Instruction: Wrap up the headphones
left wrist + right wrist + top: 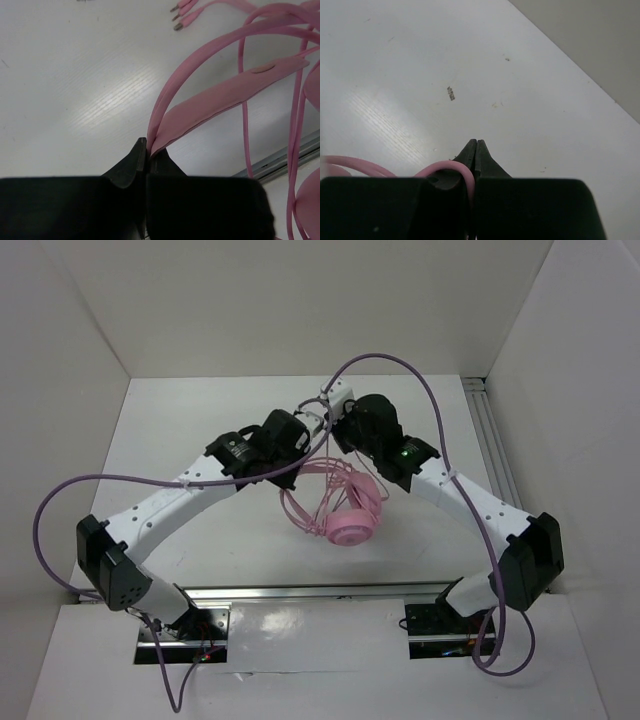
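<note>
Pink headphones [350, 523] gripped at two points, mid-bench [190, 430].
Top view: the headphones are about the middle of the bench, somewhat toward its near edge, between the two arms, whose ends meet just beyond them. Left wrist view: the left hand [147, 150] is clenched on the headband [220, 97]; the thin cord [245, 125] runs beside it, and the plugs [179, 19] hang above the bench farther off. Right wrist view: the right hand [476, 146] is pressed closed, with a loop of cord pinched between its fingers.
</note>
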`<state>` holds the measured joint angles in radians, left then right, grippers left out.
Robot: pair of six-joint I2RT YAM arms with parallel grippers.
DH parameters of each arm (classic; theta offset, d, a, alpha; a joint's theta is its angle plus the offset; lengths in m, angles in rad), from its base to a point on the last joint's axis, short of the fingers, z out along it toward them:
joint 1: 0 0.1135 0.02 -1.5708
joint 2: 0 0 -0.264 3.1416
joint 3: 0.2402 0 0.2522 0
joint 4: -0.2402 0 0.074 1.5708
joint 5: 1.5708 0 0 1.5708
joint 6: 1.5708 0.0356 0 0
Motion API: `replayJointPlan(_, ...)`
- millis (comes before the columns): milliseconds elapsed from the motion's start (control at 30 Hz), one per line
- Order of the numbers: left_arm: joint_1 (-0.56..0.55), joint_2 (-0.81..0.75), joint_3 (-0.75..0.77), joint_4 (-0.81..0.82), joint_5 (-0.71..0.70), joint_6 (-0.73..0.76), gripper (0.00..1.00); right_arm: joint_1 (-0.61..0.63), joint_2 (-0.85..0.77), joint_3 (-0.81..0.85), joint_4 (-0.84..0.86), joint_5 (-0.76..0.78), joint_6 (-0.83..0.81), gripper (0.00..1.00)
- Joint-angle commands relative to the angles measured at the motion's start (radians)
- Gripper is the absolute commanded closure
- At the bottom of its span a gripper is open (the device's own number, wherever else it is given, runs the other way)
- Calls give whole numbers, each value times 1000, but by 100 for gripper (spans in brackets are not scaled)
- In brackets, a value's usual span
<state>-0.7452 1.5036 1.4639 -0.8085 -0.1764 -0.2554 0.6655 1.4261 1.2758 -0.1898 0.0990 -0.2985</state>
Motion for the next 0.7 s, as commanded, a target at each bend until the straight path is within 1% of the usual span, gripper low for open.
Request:
replayJointPlan(0,-49,-118,105,-70,114,65,100,-69,7,-35,214,-109,45,99)
replayJointPlan(67,-49,-143,143,-80,114,47,100,-89,16,-59,242,-206,76,96)
replayJointPlan(133,-60,-172,217,-90,89,35,100,-89,16,-96,288,-304,102,96)
replayJointPlan(167,-60,-172,243,-110,77,19,100,-89,16,-113,314,-338,142,96)
replayJointPlan(200,-69,-181,272,-126,65,19,100,-121,16,-130,344,-384,168,94)
replayJointPlan(233,-69,-181,330,-139,52,4,100,-139,16,-148,377,-515,197,91)
replayJointPlan(267,-78,-181,355,-150,43,-8,100,-155,16,-183,454,-591,269,89)
replayJointPlan(300,-88,-181,377,-164,29,-8,100,-177,26,-202,507,-663,312,84)
replayJointPlan(333,-88,-192,415,-164,29,-22,100,-178,51,-219,568,-727,361,74)
replayJointPlan(367,-88,-192,429,-173,29,-22,100,-178,68,-257,721,-811,418,66)
replayJointPlan(400,-97,-204,438,-173,19,-33,100,-178,89,-271,801,-849,529,63)
replayJointPlan(433,-97,-204,449,-173,18,-50,100,-169,141,-283,878,-884,580,61)
replayJointPlan(467,-97,-213,460,-173,5,-50,100,-153,169,-294,1005,-906,663,61)
replayJointPlan(533,-97,-224,473,-173,-23,-82,100,-143,255,-294,1093,-918,722,60)
replayJointPlan(567,-97,-224,487,-173,-53,-91,100,-142,279,-294,1175,-918,749,60)
replayJointPlan(600,-97,-224,496,-185,-79,-120,100,-142,305,-303,1226,-927,810,60)
replayJointPlan(633,-97,-224,506,-185,-101,-131,100,-142,332,-303,1275,-927,838,60)
replayJointPlan(667,-97,-224,521,-185,-112,-143,100,-142,380,-303,1355,-927,864,60)
